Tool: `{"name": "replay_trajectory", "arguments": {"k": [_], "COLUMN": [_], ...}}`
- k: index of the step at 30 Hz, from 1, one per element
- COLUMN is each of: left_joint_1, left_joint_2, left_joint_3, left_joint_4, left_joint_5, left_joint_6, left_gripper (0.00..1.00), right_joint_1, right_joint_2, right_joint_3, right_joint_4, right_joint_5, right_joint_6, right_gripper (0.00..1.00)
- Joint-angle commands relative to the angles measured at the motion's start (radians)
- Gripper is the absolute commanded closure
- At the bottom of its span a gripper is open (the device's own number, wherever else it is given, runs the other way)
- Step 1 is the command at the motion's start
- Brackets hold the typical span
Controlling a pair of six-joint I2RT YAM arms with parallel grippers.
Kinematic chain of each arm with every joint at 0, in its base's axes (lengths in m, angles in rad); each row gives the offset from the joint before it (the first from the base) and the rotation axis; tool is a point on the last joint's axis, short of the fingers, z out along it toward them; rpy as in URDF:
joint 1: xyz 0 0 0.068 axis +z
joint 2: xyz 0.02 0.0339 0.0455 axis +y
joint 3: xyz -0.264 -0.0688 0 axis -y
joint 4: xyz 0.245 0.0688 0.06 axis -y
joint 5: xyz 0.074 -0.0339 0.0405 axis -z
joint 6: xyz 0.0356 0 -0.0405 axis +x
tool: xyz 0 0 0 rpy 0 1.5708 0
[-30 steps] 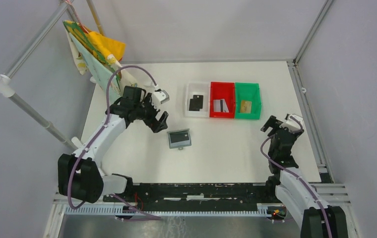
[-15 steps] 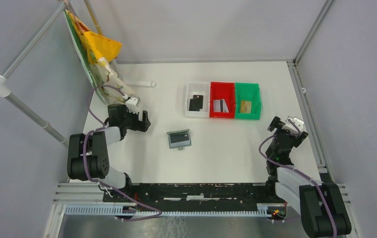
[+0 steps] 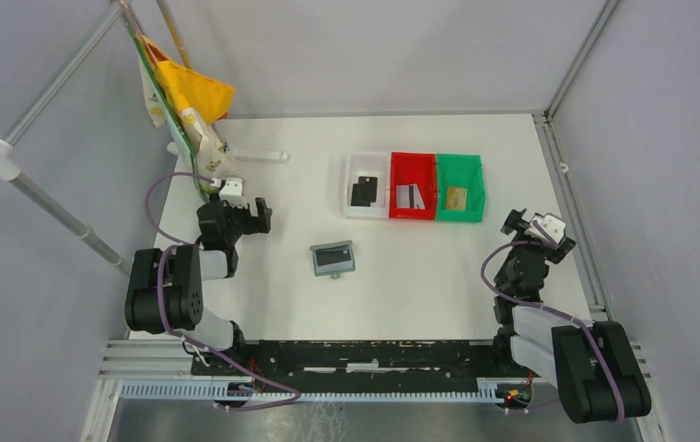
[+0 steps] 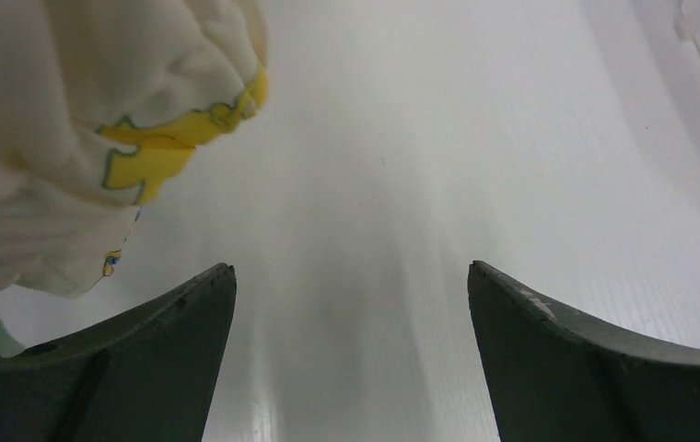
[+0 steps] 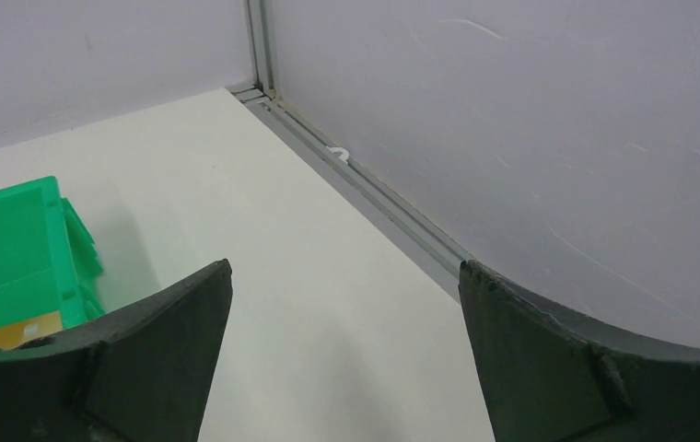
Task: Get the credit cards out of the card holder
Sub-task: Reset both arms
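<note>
Overhead, the card holder (image 3: 332, 259), a small grey-green folding wallet, lies flat near the middle of the white table (image 3: 420, 285), apart from both arms. Several credit cards are out of it, in the bins at the far side. Two black cards are in the white bin (image 3: 367, 157), the silvery card (image 3: 410, 195) is in the red bin (image 3: 414, 157), and the tan-gold card (image 3: 457, 197) is in the green bin (image 3: 460, 158). The holder's dark pocket looks empty, though it is too small in this view to be certain.

The cards are probably light, thin, stiff and slick. Lying flat, they would be best pinched across a short edge or slid to a rim first. The holder is likely soft and springy, so it would need pinning by its outer flap.

The left end effector (image 4: 351, 276) is spread wide and holds nothing. It hangs over bare table, with a yellow-and-white cloth (image 4: 79, 120) just beside its left finger. The right end effector (image 5: 344, 272) is also spread wide and grips nothing. It points toward the far right corner, with the green bin off to its left. Both arms sit folded back near their bases.
</note>
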Motion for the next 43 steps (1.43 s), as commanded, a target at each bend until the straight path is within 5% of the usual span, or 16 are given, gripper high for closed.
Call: {"name": "replay_trajectory", "arguments": {"k": [1,5,8,14,18,20,23,43], "left_joint_1": [-0.001,-0.076,-0.094,-0.093,-0.093,-0.092,-0.092,-0.092], "left_joint_2": [-0.01,0.006,0.003,0.013,0.01,0.012,0.017,0.02], "left_joint_3": [-0.078,-0.175,-0.175,-0.178,-0.178,-0.171,-0.147,-0.143], "left_joint_4": [0.246,0.442,0.432,0.443,0.441,0.436,0.392,0.389], "left_joint_5": [-0.094,-0.218,-0.267,-0.267,-0.268,-0.281,-0.376,-0.379], "left_joint_6": [-0.059,-0.026,-0.017,-0.021,-0.023,-0.035,-0.06,-0.06], "left_gripper": [0.0,0.0,0.0,0.0,0.0,0.0,0.0,0.0], "right_joint_1": [0.027,0.046,0.048,0.048,0.06,0.059,0.032,0.028], "right_joint_2": [-0.003,0.095,0.175,0.217,0.326,0.278,0.294,0.293], "right_joint_3": [-0.22,-0.21,-0.194,-0.106,-0.178,-0.134,-0.113,-0.114], "right_joint_4": [0.085,0.184,0.253,0.121,0.385,0.212,0.201,0.202], "right_joint_5": [-0.065,-0.109,-0.116,-0.221,-0.327,-0.323,-0.341,-0.345], "right_joint_6": [-0.041,-0.046,-0.044,-0.082,-0.15,-0.125,-0.109,-0.11], "right_gripper": [0.02,0.02,0.02,0.02,0.02,0.02,0.02,0.02]}}
